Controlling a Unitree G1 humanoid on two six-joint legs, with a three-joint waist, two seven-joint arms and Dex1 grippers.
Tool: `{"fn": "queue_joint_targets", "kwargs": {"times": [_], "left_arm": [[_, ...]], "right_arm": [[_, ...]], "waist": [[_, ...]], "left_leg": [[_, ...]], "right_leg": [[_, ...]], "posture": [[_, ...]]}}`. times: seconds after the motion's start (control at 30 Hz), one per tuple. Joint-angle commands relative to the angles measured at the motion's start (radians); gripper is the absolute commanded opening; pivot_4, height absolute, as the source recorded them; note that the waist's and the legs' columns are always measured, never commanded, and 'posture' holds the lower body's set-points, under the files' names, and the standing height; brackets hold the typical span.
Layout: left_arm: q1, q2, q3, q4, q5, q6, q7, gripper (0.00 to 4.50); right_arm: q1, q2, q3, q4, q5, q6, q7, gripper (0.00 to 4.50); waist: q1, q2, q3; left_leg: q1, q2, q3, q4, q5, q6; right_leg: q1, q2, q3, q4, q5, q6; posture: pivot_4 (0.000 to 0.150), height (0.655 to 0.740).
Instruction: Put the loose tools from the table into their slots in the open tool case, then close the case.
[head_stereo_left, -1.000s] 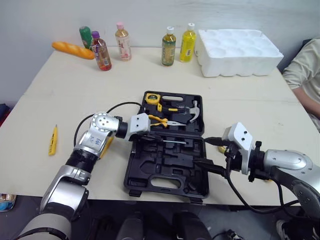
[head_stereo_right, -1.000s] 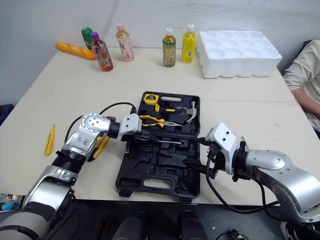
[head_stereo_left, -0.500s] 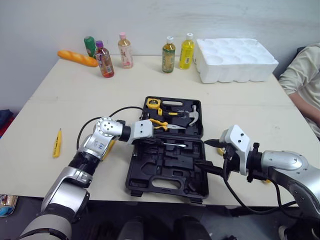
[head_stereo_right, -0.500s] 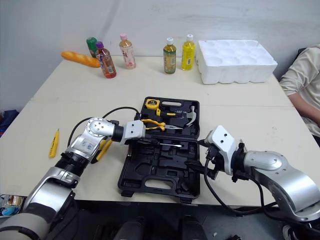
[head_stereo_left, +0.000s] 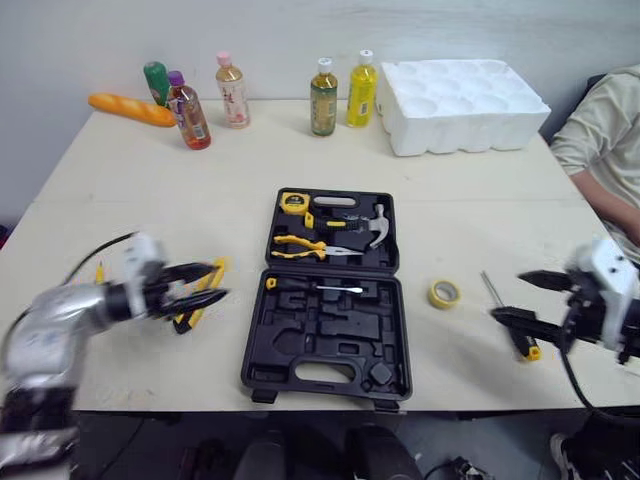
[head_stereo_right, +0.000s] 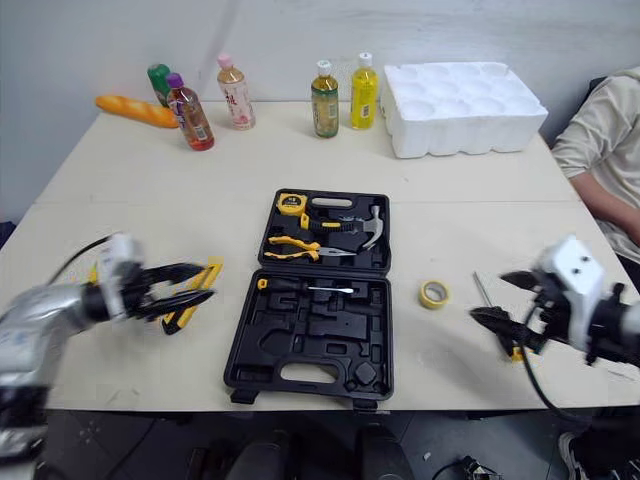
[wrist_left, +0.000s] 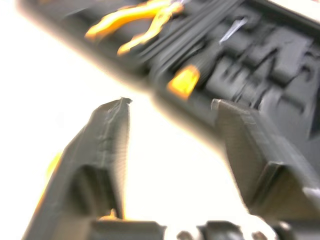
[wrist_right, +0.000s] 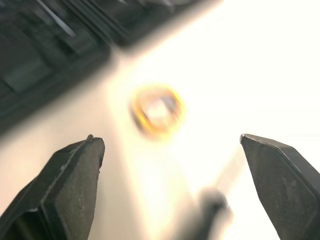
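- Fingers on both arms are spread with nothing between them. The left fingers hang just beside the yellow-handled tool on the bench, and the right fingers hang over the loose screwdriver.
- We judge the yellow-handled tool to be the left arm's job: it lies left of the open tool case, and its long axis slants towards the far edge.
- The loose screwdriver lies right of the case, shaft pointing away from us. The tape roll sits between the case and the right fingers — both are nearer the right arm.
- Most of the lower slots look unfilled.
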Motion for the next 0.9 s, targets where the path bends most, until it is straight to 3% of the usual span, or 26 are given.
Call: {"fn": "queue_joint_targets", "kwargs": {"times": [0.03, 0.23, 0.4, 0.63, 0.77, 0.9], "left_arm": [[0.161, 0.048, 0.239, 0.004, -0.027, 0.039, 0.045, 4.48], [0.354, 0.105, 0.461, 0.196, 0.043, -0.056, 0.104, 4.48], [0.367, 0.105, 0.459, 0.296, 0.071, -0.135, 0.137, 4.48], [0.361, 0.048, 0.397, 0.18, 0.05, -0.124, 0.171, 4.48], [0.332, 0.056, 0.35, -0.004, -0.044, 0.011, 0.14, 4.48], [0.183, 0.093, 0.159, -0.254, -0.217, 0.192, 0.068, 4.48]], "right_arm": [[0.058, -0.032, -0.138, 0.121, -0.062, -0.068, 0.06, 4.5], [0.03, -0.069, -0.168, 0.36, -0.136, -0.153, 0.055, 4.5], [-0.036, -0.111, -0.113, 0.541, -0.184, -0.25, 0.081, 4.5], [-0.147, -0.122, -0.045, 0.645, -0.212, -0.332, 0.081, 4.5], [-0.14, -0.112, -0.062, 0.591, -0.192, -0.312, 0.093, 4.5], [-0.022, 0.011, -0.1, 0.212, -0.091, -0.142, 0.036, 4.5]], "waist": [[0.0, -0.002, 0.004], [0.002, 0.0, 0.008], [0.002, 0.005, 0.011], [-0.005, 0.006, 0.011], [-0.004, 0.006, 0.011], [0.009, 0.005, 0.011]], "left_leg": [[0.001, 0.0, 0.0, 0.0, 0.0, 0.0], [0.002, 0.0, 0.0, -0.002, 0.0, 0.0], [0.0, 0.0, 0.004, -0.009, 0.0, -0.001], [0.001, 0.001, 0.005, -0.019, 0.002, -0.005], [0.002, 0.001, 0.005, -0.016, 0.002, -0.005], [0.001, 0.001, 0.004, -0.016, 0.005, -0.007]], "right_leg": [[0.001, 0.0, 0.0, -0.001, 0.0, 0.001], [0.001, -0.002, 0.0, -0.003, 0.001, -0.003], [-0.003, -0.004, 0.0, -0.004, 0.0, -0.004], [-0.006, -0.003, -0.001, -0.008, -0.001, -0.005], [-0.004, -0.003, -0.001, -0.007, -0.001, -0.005], [-0.003, -0.003, -0.003, -0.005, 0.0, -0.003]], "posture": [[0.15, 0.74], [0.15, 0.74], [0.15, 0.74], [0.15, 0.74], [0.15, 0.74], [0.15, 0.74]]}}
